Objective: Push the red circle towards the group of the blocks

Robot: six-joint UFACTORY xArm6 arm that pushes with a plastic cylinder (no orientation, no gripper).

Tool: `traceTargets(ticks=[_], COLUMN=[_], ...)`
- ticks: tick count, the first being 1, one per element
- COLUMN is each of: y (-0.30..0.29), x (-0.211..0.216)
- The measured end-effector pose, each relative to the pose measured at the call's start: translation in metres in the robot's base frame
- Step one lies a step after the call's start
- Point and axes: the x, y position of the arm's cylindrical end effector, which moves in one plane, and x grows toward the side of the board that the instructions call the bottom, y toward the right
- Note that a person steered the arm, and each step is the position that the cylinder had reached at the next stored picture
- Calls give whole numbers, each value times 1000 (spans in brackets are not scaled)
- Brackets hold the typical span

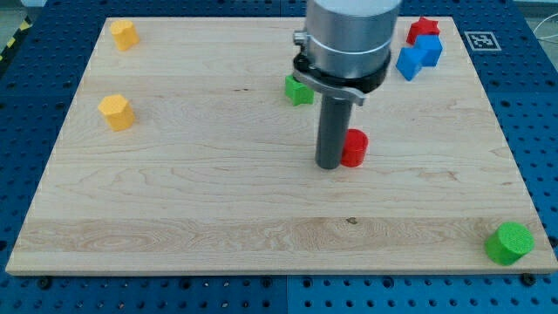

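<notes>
The red circle (355, 147) lies near the middle of the wooden board (218, 209). My tip (330, 164) rests on the board touching the red circle's left side. The group of blocks sits at the view's top right: a red star-like block (423, 29), a blue block (431, 49) below it and a second blue block (409, 63) to the lower left of that. The rod and arm body hide part of the board above the red circle.
A green star-like block (298, 90) lies just left of the rod, partly hidden. Two yellow blocks sit at the view's left (124, 34) (116, 112). A green round block (508, 242) sits at the bottom right corner. A blue perforated table (540, 131) surrounds the board.
</notes>
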Motion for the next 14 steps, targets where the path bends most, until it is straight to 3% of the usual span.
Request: traceTargets(ticks=[2, 4, 7, 8, 10, 14], y=[20, 39, 52, 78, 100, 39], x=[-5, -37, 19, 10, -56, -49])
